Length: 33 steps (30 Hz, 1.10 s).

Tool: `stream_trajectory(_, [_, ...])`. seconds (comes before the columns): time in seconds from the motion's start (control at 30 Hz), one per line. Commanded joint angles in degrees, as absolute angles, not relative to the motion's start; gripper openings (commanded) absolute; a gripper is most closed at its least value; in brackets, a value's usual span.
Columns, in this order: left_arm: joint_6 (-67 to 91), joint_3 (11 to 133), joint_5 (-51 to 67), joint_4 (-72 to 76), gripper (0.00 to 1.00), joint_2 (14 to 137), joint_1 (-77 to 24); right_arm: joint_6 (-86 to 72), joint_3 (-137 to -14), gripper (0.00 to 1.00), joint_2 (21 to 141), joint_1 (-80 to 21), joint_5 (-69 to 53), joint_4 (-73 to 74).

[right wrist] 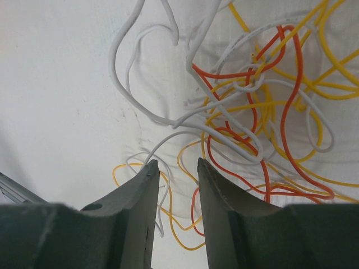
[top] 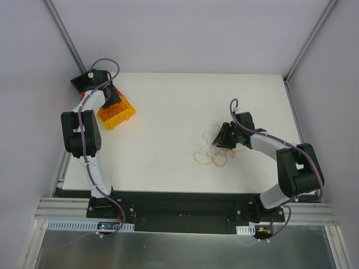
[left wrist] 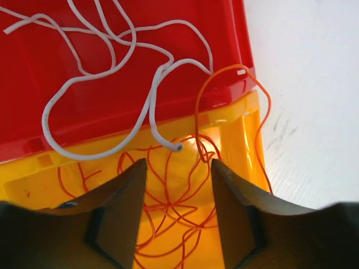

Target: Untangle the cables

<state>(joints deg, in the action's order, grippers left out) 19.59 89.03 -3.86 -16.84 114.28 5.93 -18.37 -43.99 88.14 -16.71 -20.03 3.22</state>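
Note:
The tangle of cables (top: 213,154) lies right of the table's middle. In the right wrist view it is white, yellow and orange strands (right wrist: 252,112) looped over one another. My right gripper (right wrist: 176,162) is open just above its near edge, with a thin white and a yellow strand lying on the table between the fingers. At the back left, my left gripper (left wrist: 178,163) hangs open over a yellow bin (left wrist: 235,129) holding orange cable (left wrist: 168,196). One orange strand (left wrist: 261,112) drapes over the rim onto the table. A white cable (left wrist: 112,73) lies in the red bin (left wrist: 224,33) beyond.
The yellow bin (top: 120,115) sits near the table's back left corner, and the left arm hides most of the red bin. Grey walls and frame posts enclose the table on three sides.

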Motion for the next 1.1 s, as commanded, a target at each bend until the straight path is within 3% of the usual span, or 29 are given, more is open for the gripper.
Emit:
stream_trajectory(0.0, [22.15, 92.63, -6.76, -16.70, 0.44, 116.45, 5.19, -17.40, -45.09, 0.37, 88.15, -16.52, -20.83, 2.46])
stream_trajectory(0.3, [14.25, 86.93, -8.78, -8.62, 0.00, 110.93, 3.96, -17.40, -45.18, 0.37, 88.24, -16.52, -20.92, 2.64])
stream_trajectory(0.67, [19.43, 64.17, -17.40, -2.91, 0.00, 93.17, 4.04, -17.31, -45.00, 0.37, 88.07, -16.61, -21.09, 2.37])
stream_trajectory(0.97, [19.68, 72.24, -18.18, -11.32, 0.01, 100.20, 4.75, -17.31, -44.83, 0.37, 87.54, -16.61, -20.57, 2.46])
stream_trajectory(1.07, [22.93, 69.36, -20.30, -12.04, 0.38, 94.15, 4.75, -17.05, -44.65, 0.37, 87.10, -16.96, -19.78, 2.55])
